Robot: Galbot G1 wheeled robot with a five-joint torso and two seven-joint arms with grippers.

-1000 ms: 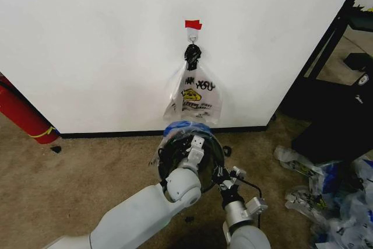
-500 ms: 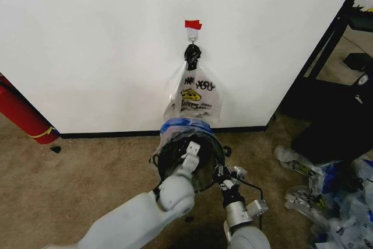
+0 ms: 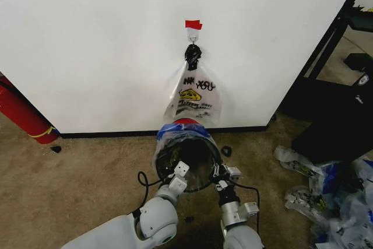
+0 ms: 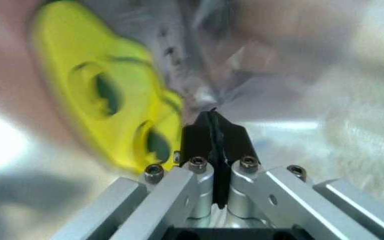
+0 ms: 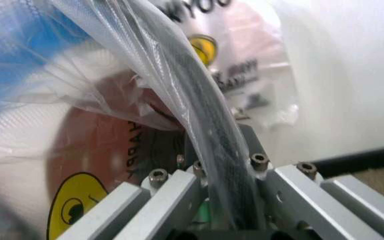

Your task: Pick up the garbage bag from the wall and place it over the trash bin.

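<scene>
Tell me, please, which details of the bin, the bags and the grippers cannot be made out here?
- Trash bin: base hidden by its own tilt, head view.
- Garbage bag: near edge covered by left gripper and right gripper.
- Right gripper fingers: buried under bag film and rim, right wrist view.
- Smiley bag: small print unreadable.

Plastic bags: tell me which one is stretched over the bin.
The garbage bag with blue patches; the smiley "THANK YOU" bag hangs on the wall hook, others lie piled on the floor.

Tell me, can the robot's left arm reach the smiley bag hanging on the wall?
Probably not right now. The left gripper sits low at the trash bin, its fingers shut on the garbage bag. The smiley bag hangs higher, behind the bin.
</scene>
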